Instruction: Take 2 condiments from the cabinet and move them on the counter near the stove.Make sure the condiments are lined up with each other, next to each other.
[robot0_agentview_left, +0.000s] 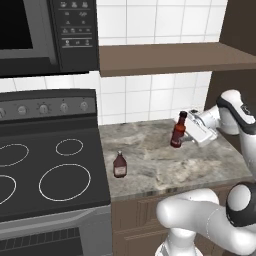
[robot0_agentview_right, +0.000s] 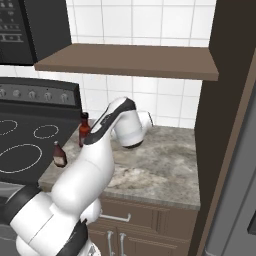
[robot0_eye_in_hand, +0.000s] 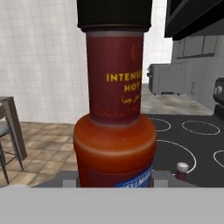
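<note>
Close against the hand camera, the red-orange bottle (robot0_eye_in_hand: 114, 131) stands upright: black cap on top, narrow dark-red neck with yellow lettering, wider orange shoulder and body below, a blue label edge at the base. Gripper (robot0_agentview_left: 186, 134) closed on this bottle from its right side; left base view shows the bottle near upright, slightly tilted, base at or just above the counter (robot0_agentview_left: 200, 165) — contact with the stone cannot be told.

Handling, as judged: rigid, small and light, likely glass or hard plastic, with a smooth glossy skin that could slip or twist under a loose pinch. Tall and narrow, so it will tip easily if let go while tilted or dragged by the base. Best hold looks to be on the wide lower body, below the shoulder; the neck is thinner and gives more swing.

Further out, nearer the stove (robot0_agentview_left: 50, 165), the maroon bottle (robot0_agentview_left: 119, 165) stands upright on the counter close to its front edge, just beside the black cooktop. Its cap also shows low in the hand view (robot0_eye_in_hand: 182, 168). Held bottle is well apart from it, farther back and to the right.

Beyond, the cabinet (robot0_agentview_left: 175, 57) shelf hangs above the counter against white tile.
</note>
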